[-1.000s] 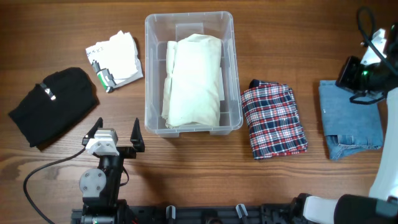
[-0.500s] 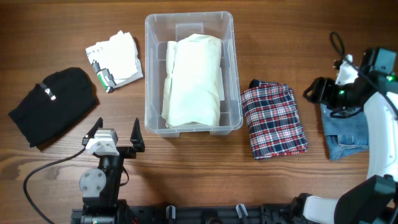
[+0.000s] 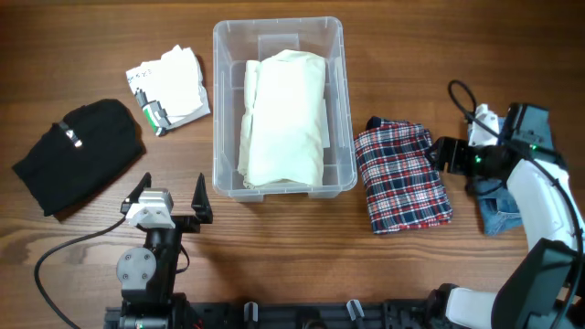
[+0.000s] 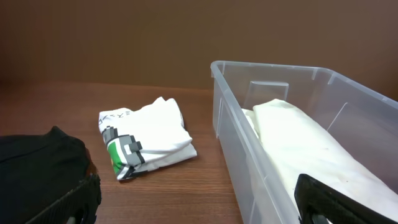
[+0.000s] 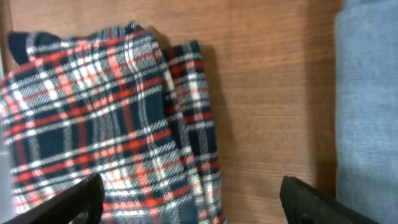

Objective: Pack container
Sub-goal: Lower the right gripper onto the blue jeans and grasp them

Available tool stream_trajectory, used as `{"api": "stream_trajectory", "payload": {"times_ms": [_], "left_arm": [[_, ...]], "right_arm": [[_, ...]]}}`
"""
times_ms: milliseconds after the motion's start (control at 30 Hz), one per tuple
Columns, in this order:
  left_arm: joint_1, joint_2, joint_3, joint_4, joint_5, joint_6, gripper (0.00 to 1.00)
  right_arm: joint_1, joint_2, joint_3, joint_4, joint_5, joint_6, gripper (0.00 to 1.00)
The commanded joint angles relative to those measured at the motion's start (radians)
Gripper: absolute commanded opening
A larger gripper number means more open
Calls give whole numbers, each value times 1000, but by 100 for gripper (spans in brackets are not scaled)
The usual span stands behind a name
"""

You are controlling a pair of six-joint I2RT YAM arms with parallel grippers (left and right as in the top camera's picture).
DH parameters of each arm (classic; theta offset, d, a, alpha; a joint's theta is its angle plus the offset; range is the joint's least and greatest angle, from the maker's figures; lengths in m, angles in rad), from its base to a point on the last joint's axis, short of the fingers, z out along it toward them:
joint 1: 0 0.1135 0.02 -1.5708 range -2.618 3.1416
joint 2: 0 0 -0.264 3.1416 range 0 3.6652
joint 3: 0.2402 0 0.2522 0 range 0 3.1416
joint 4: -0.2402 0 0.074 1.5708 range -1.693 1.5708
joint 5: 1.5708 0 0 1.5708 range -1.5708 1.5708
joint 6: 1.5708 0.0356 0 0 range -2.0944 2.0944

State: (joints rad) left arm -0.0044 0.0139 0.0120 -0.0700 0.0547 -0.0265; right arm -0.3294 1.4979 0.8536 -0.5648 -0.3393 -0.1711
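The container [image 3: 279,26], a clear plastic bin, stands at the table's middle with a folded cream cloth [image 3: 285,114] lying inside. A folded red-and-navy plaid cloth [image 3: 402,178] lies just right of it. My right gripper [image 3: 437,153] hovers open over the plaid's right edge. In the right wrist view the gripper [image 5: 193,205] spans the plaid cloth [image 5: 93,112] and bare wood, holding nothing. My left gripper [image 3: 169,190] rests open near the front left. The left wrist view has the gripper [image 4: 199,208] facing the white printed shirt, with the container off to the right.
A folded denim piece [image 3: 498,206] lies at the right, partly under my right arm, and shows as denim [image 5: 370,106] in the right wrist view. A white printed shirt [image 3: 169,87] and a black garment [image 3: 80,155] lie left of the container.
My right arm has swung left from the table's right edge, past the denim, to the plaid cloth's right side, and its jaws have opened. The left arm has not moved.
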Motion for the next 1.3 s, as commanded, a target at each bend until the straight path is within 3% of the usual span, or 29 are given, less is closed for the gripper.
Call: {"api": "stream_trajectory", "payload": {"times_ms": [0,167,367,533,633,700,1000,1267], "left_arm": [[-5,-4,-6,-1,15,19,100],[-5,-4,-6,-1,15,19,100],[-5,-4,-6,-1,15,19,100],[-5,-3,-6,-1,16,19,100],[-5,-3,-6,-1,15,19,100],[-5,-4,-6,-1,15,19,100],[-5,-4,-6,-1,15,19,100],[-5,-3,-6,-1,15,19,100]], "right_arm": [[-4,5,-56,57,-61,-72,89],[-4,5,-61,95,-111,-80,89],[-4,2,-6,94,-101,3,82],[-5,-27,93,10,79,149,75],[-23,-57,167,-116,335,342,79],[-52,-75,184,-148,394,376,80],[-365,-88,183,-208,211,473,100],[-545,-88,148,-262,253,576,100]]}}
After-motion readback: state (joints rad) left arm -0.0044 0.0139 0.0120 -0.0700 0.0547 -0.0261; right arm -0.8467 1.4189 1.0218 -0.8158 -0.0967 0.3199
